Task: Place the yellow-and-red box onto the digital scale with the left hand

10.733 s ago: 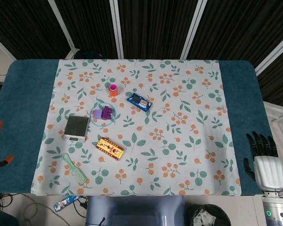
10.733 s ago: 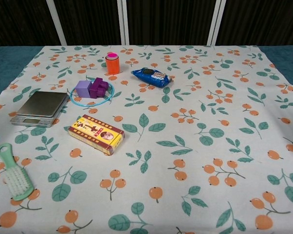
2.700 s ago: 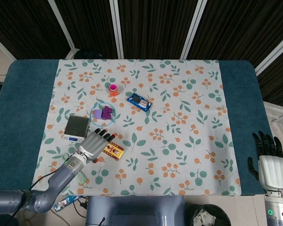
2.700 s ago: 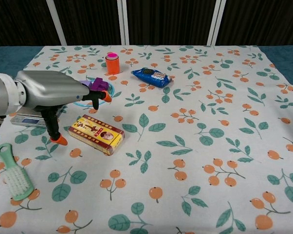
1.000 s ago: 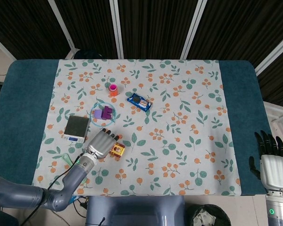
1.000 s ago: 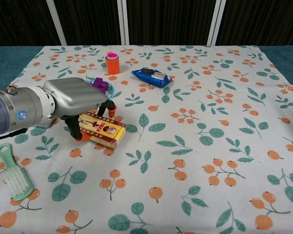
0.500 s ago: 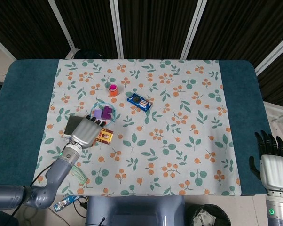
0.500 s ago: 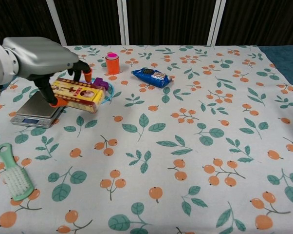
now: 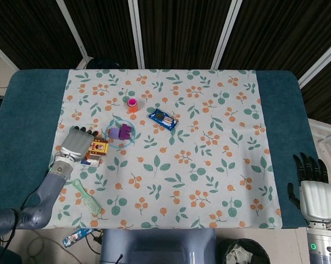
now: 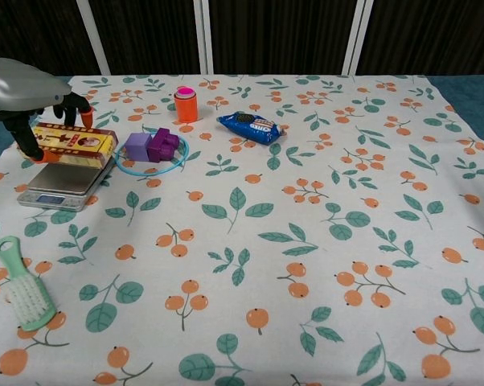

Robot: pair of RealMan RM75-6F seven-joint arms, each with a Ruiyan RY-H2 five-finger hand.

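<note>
The left hand (image 10: pixel 21 92) grips the yellow-and-red box (image 10: pixel 75 145) from above at the far left of the table, its fingers (image 10: pixel 75 103) curled over the far edge and its thumb on the near left end. The box is held over the scale (image 10: pixel 61 186), above the plate's far part; whether its underside touches the plate cannot be told. In the head view the left hand (image 9: pixel 75 144) covers most of the scale, and only the right end of the box (image 9: pixel 98 148) shows past it. Just right of the box, a blue ring (image 10: pixel 149 165) lies on the cloth (image 10: pixel 322 201) with purple blocks (image 10: pixel 152 145) inside it. Further off stands an orange pot with a pink lid (image 10: pixel 186 104), and to its right lies a blue packet (image 10: pixel 252 126). A green brush (image 10: pixel 23 289) lies at the near left corner. The right hand (image 9: pixel 311 190) sits well apart at the near right, off the table's edge, holding nothing with its fingers straight and slightly apart.
</note>
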